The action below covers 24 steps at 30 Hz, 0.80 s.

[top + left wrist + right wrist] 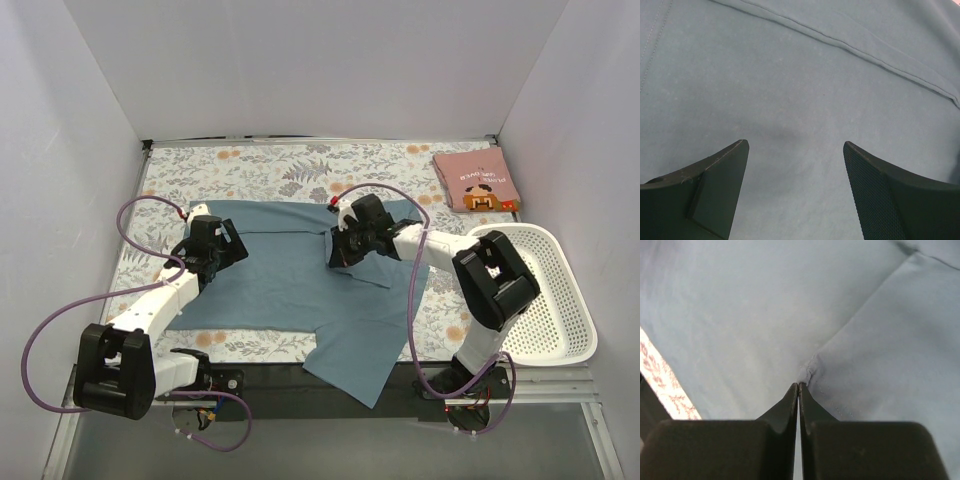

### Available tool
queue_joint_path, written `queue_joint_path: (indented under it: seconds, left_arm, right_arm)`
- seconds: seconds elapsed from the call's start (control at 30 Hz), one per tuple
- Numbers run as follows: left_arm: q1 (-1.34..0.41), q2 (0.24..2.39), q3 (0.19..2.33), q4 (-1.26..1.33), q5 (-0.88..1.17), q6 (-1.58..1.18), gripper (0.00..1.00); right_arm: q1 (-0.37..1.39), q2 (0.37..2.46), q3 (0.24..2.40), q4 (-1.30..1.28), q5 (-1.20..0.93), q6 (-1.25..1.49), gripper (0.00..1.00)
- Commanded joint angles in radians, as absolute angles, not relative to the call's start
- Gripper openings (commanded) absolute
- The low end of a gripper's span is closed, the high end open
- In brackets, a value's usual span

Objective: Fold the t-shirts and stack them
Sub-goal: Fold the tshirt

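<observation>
Center frame, right gripper pinched tight on blue shirt seam, likely to drag a fold; left gripper wide open, empty, above cloth.

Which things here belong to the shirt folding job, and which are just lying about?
Job: teal-blue t-shirt, pink t-shirt, right pincer pinching the teal cloth, left pincer open over it.
Lying about: white basket, floral table cloth.
</observation>
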<state>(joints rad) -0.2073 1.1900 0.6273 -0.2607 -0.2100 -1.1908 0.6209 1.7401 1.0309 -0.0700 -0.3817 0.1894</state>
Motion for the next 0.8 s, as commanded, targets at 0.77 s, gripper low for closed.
queue_joint_path:
  seconds: [0.77]
  left_arm:
    - [-0.002,1.42,0.85,-0.285,-0.181,-1.404,0.73]
  right_arm:
    - [0.166,1.555,0.991,-0.126,-0.328,0.296,0.39]
